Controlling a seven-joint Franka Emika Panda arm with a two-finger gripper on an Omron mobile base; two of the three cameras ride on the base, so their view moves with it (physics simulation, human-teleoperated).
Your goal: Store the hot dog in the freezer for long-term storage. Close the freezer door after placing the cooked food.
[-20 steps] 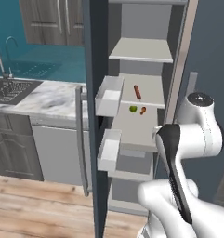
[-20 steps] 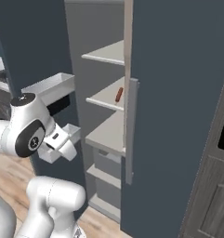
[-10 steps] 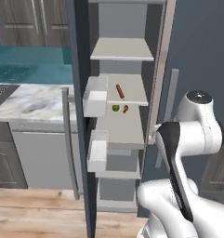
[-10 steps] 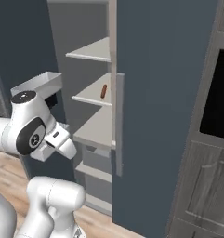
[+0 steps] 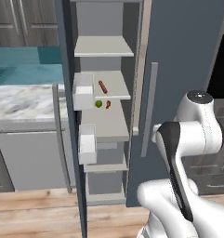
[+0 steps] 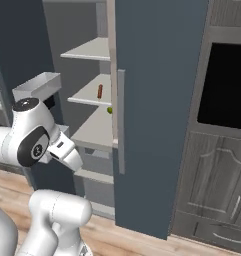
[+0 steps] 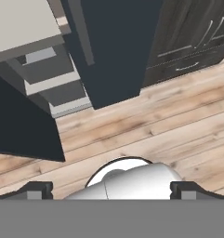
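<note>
Hot dog (image 5: 102,87) lies mid-shelf in the freezer (image 5: 103,56) (light, soft, slick); pinch it across its middle; gripper (image 7: 111,189) spread wide, empty

Both base views face the freezer (image 5: 104,107); hand view looks floorward.

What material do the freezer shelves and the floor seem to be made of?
The freezer shelves look like matte pale grey plastic or coated metal: flat, even colour, no grain, so it stays uncertain. The floor looks like light brown wood planks with a satin finish: long boards with visible seams and streaked grain.
</note>
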